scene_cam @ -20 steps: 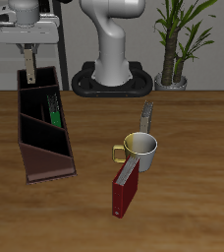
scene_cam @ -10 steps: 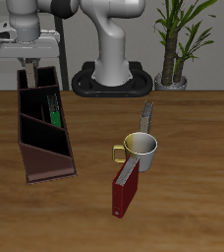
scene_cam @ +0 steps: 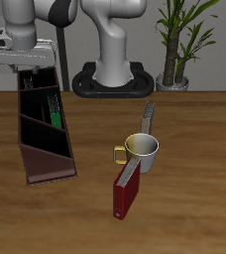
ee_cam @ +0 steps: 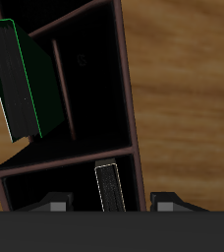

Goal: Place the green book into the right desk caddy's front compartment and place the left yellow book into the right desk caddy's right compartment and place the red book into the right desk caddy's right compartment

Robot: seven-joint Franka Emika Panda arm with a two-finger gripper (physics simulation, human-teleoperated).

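Note:
The right desk caddy (scene_cam: 48, 167), a dark maroon open box, lies near the table's side edge. The green book (scene_cam: 54, 109) stands in one of its middle sections and also shows in the wrist view (ee_cam: 26, 84). My gripper (scene_cam: 28, 75) hangs over the caddy's back end. In the wrist view my gripper (ee_cam: 112, 204) is open, fingers wide apart. A thin yellow book (ee_cam: 107, 187) stands edge-up in the caddy's (ee_cam: 126, 89) end compartment between the fingers, with a gap on each side. The red book (scene_cam: 125, 190) stands on the table beside the mug.
A white mug (scene_cam: 142, 149) with a yellow handle stands mid-table. A second thin yellow book (scene_cam: 148, 117) leans behind it. The robot base (scene_cam: 115, 69) and a potted plant (scene_cam: 174, 45) stand at the table's back.
My gripper has come down over the caddy's back end with the thin yellow book, which now sits lower in that compartment. The other things have not moved.

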